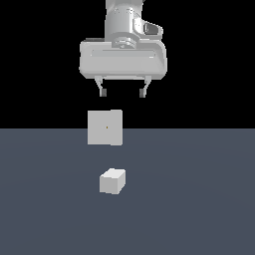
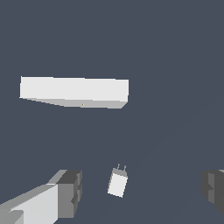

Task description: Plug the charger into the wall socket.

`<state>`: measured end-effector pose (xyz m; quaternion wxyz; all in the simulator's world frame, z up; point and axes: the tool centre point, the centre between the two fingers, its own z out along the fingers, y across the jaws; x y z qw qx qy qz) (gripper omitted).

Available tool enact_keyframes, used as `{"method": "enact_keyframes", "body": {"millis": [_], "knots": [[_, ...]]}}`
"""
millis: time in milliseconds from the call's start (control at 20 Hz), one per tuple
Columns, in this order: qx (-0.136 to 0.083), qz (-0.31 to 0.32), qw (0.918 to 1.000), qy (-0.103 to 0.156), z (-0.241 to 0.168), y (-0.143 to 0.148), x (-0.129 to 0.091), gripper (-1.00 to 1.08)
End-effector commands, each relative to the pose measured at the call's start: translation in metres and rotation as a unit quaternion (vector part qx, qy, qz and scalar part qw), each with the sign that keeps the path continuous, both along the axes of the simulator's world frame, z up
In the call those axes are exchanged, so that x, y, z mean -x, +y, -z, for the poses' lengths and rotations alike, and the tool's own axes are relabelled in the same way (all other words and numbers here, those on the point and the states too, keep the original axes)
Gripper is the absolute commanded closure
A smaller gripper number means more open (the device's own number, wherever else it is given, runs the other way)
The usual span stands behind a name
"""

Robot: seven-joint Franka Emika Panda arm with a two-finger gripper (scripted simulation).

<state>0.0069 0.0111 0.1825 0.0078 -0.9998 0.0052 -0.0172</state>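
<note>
The hand (image 1: 122,92) is hanging high above the surface (image 1: 199,199) with its fingers spread wide and gripping nothing. The charger (image 1: 112,181) is lying untouched on the surface, apart from the upright wall socket (image 1: 105,127), its prongs (image 2: 121,167) pointing roughly toward it but skewed. Gripping it off-centre or without matching that skew could be tilting the prongs, so they would miss the socket.
</note>
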Motion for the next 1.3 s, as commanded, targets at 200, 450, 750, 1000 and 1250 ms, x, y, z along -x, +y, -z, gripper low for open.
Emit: {"method": "enact_keyframes", "body": {"millis": [200, 450, 750, 1000, 1250], "knots": [[0.000, 0.002, 1.0000, -0.001, 0.002, 0.000, 0.002, -0.92], [0.002, 0.011, 0.9999, -0.007, 0.008, 0.000, 0.009, -0.92], [0.004, 0.030, 0.9993, -0.020, 0.024, 0.001, 0.023, -0.92], [0.007, 0.053, 0.9979, -0.036, 0.043, 0.002, 0.041, -0.92], [0.011, 0.080, 0.9953, -0.054, 0.065, 0.004, 0.059, -0.92]]}}
